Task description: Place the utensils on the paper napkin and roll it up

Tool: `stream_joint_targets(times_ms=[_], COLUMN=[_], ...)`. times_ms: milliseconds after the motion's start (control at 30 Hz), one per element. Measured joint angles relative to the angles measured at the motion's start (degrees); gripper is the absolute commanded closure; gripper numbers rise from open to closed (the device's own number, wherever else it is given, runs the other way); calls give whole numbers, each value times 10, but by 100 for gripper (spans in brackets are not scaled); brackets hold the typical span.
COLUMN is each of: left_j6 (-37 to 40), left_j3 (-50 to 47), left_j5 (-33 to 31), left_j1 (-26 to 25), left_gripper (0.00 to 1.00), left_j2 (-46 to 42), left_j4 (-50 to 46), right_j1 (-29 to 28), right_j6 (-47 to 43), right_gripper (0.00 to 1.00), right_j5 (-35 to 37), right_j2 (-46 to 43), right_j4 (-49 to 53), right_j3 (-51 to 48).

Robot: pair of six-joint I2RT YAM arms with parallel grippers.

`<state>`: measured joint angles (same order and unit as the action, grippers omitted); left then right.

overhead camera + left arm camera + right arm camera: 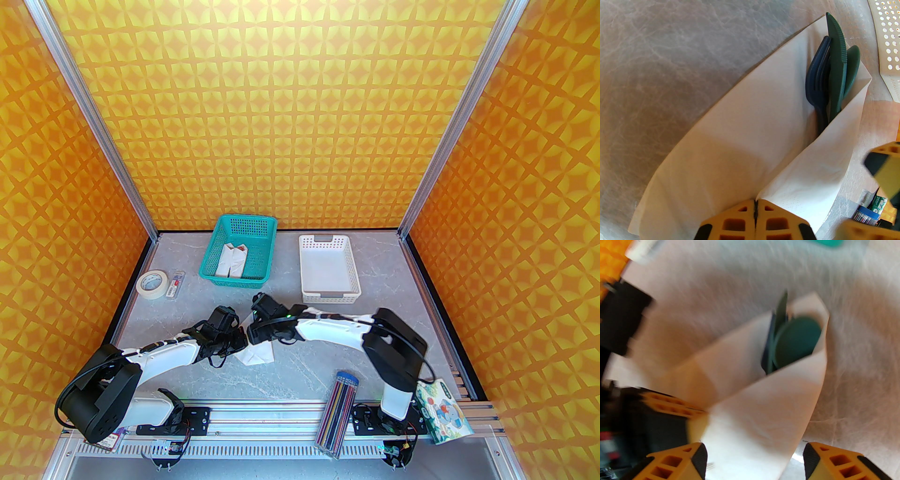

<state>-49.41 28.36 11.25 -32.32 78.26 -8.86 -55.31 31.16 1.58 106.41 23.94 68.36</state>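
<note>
Two arms meet over the middle of the table (300, 375) in the top view, the left arm (159, 356) and the right arm (328, 330). A piece of the paper napkin (260, 355) shows white below their wrists. Bare table lies on the near side and to the right. The teal basket (234, 280) and the white basket (330, 296) stand farther back, near the work but apart from it.

In the left wrist view, the left end effector (755, 208) has its fingers pressed together, clamped on the near edge of the napkin. The utensils (835, 70) lie bundled in the fold at the far corner, with their heads sticking out of the paper.

In the right wrist view, which is blurred, the right end effector (754, 460) has its fingers apart. A loose flap of napkin hangs between them and is not pinched.

You should expect the paper to be thin, soft and easy to tear, so do not pull one side against the other. Take the flap at its free edge and roll it over the bundle. The utensils look light, stiff and smooth, so I think they can slide out of the open end.
</note>
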Motion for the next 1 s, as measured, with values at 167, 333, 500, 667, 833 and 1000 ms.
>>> stream_joint_targets(times_ms=[167, 333, 500, 667, 833, 1000], left_j6=[0, 0, 0, 0, -1, -3], left_j3=[0, 0, -1, -1, -5, -8], left_j5=[-2, -3, -3, -3, -4, -4], left_j1=[0, 0, 0, 0, 0, 0], left_gripper=[100, 100, 100, 100, 100, 100], left_j2=[-3, -3, -3, -3, -7, -7], left_j4=[-4, -4, -4, -3, -1, 6], right_j1=[0, -1, -3, -8, -13, -15], right_j6=[0, 0, 0, 0, 0, 0], right_gripper=[27, 26, 25, 25, 29, 32], right_j5=[16, 15, 15, 24, 49, 69], right_j2=[20, 33, 40, 50, 57, 59], right_j4=[7, 7, 7, 18, 36, 47], right_j3=[9, 9, 15, 27, 38, 40])
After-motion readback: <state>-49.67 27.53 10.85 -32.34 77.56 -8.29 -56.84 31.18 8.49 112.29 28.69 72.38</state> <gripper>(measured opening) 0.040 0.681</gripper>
